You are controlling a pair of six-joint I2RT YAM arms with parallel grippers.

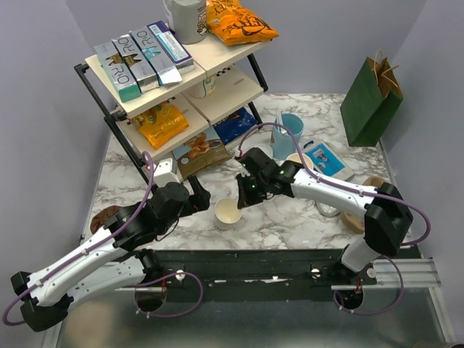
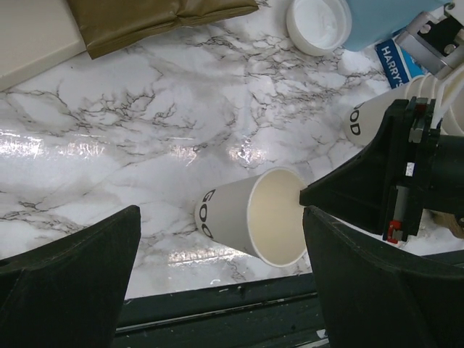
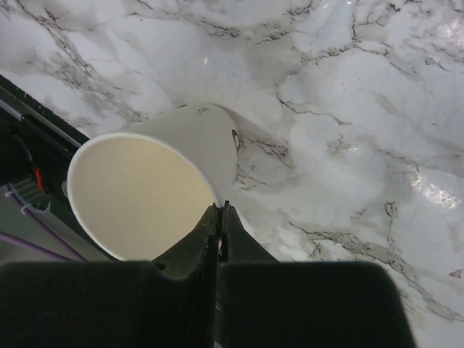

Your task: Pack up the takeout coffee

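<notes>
- The paper cup (image 1: 228, 213) is sitting lidless, mouth open, on the marble table (image 1: 290, 225) near its front edge, between the 2 grippers.
- The right gripper (image 3: 221, 212) is pinching the cup's rim at its far-right side. 1 finger is lying inside the mouth and the other against the outer wall, with only a hairline slit showing between them.
- The left gripper (image 1: 200, 193) is hovering just left of the cup, its fingers (image 2: 80, 283) standing spread wide and holding nothing. In the left wrist view the cup is showing between them, touching neither.
- A round white lid (image 2: 319, 22) is lying flat on the table well beyond the cup, just beside a light blue cup (image 1: 292, 125).
- A second cream cup (image 2: 360, 119) is poking out sideways behind the right gripper, mostly hidden.
- A green paper bag (image 1: 371, 101) is standing upright at the table's far right corner.
- A shelf rack (image 1: 217, 52) carrying boxes and snack packs is occupying the far left.
</notes>
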